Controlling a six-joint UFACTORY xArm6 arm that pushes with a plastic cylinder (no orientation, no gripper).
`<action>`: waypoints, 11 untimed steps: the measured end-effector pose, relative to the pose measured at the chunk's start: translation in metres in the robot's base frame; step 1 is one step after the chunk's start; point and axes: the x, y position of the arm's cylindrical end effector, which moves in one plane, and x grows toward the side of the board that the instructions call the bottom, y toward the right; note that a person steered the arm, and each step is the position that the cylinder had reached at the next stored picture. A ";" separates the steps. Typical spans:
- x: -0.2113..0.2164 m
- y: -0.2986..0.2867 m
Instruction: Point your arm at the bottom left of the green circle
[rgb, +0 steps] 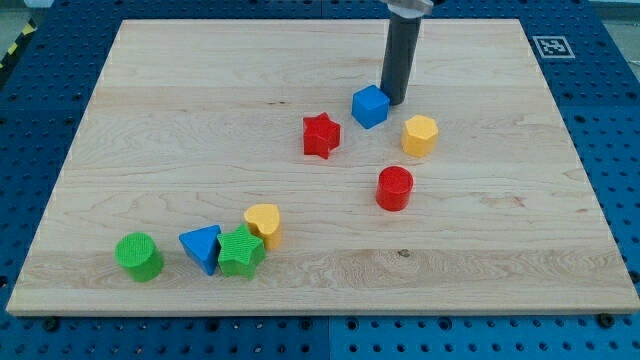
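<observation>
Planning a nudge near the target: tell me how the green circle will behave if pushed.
The green circle stands on its flat end, so it would probably slide on the board, not roll. It looks squat, so tipping seems unlikely. My tip is far off, beside the blue cube.

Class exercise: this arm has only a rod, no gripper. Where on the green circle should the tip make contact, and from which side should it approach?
Aim my tip at the lower-left rim of the green circle, coming from the view's bottom left. That side looks open, whereas the blue triangle sits close on its right. My tip is now far off, beside the blue cube, so a long sweep around the other blocks seems needed.
</observation>
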 end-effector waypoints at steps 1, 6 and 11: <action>-0.036 -0.037; 0.120 -0.391; 0.273 -0.281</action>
